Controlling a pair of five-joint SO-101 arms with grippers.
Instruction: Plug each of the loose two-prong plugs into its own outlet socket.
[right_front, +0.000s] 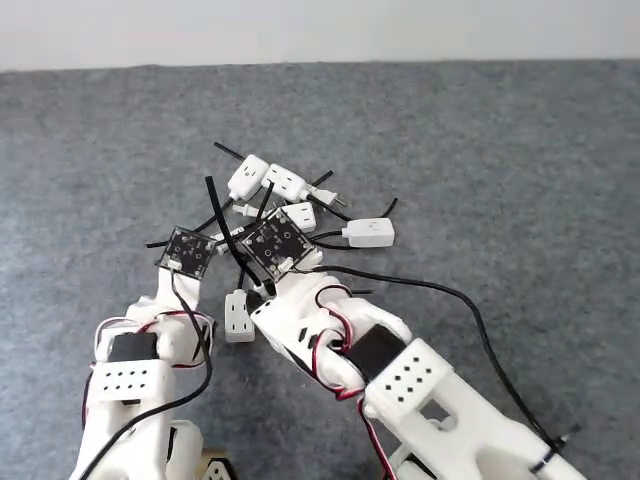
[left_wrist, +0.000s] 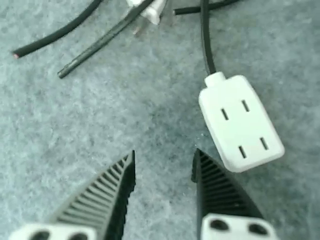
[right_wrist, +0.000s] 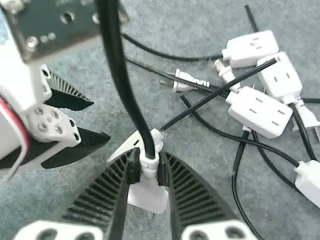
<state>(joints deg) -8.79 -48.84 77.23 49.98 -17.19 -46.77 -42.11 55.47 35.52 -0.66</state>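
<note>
The high view looks down from a fixed post above the grey surface (right_front: 520, 150). It is set back enough to take in the left arm (right_front: 130, 370) entering from 7 o'clock and the right arm (right_front: 410, 385) from 5 o'clock, the left pointing toward 12 and the right toward 10. The left wrist camera rides just behind the left end effector (left_wrist: 164, 155), facing along its fingers, very near the surface, with one socket block (left_wrist: 240, 122) just ahead. The right wrist camera sits likewise behind the right end effector (right_wrist: 147, 162), close over a plug (right_wrist: 146, 192) clamped there. It shares the socket cluster (right_wrist: 265, 85) with the high view and takes in the left end effector farther off.
</note>
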